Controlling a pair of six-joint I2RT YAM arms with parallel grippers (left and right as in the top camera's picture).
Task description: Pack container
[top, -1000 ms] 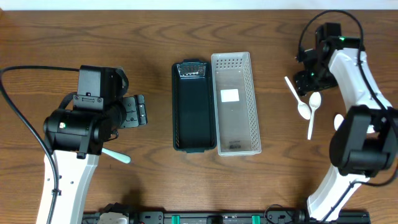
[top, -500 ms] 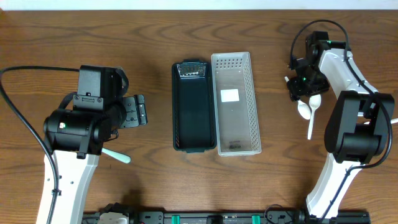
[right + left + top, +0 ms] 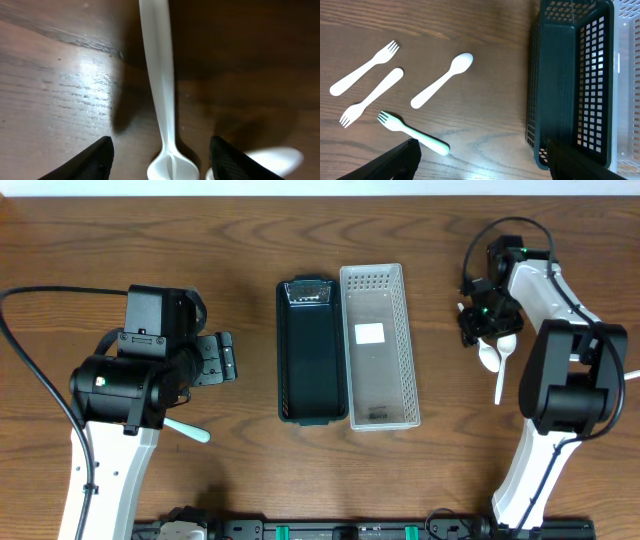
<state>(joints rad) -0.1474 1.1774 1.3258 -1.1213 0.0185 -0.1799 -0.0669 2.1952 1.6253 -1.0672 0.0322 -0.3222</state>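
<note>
Wood table point(image 3: 300, 230), one arm at each end. Dark basket point(image 3: 284, 370) and clear basket point(image 3: 409, 360) sit centre, side by side, long walls touching.

Overhead hides most of the left-side cutlery under the left arm; only the mint fork point(image 3: 186, 429) pokes out. The left wrist view shows the rest: two white forks point(image 3: 362, 70), a left spoon point(image 3: 440, 82) and the mint fork, all on bare table left of the dark basket.

Left gripper point(image 3: 487, 157) is spread wide, nothing in it.

Right gripper point(image 3: 478, 323) is low, right of the clear basket; overhead can't resolve the jaws. The right wrist view does: fingers point(image 3: 95, 157) straddle the right spoon point(image 3: 159, 75) handle, gap on both sides, no grip. Second spoon point(image 3: 272, 160) lies just beside it.
</note>
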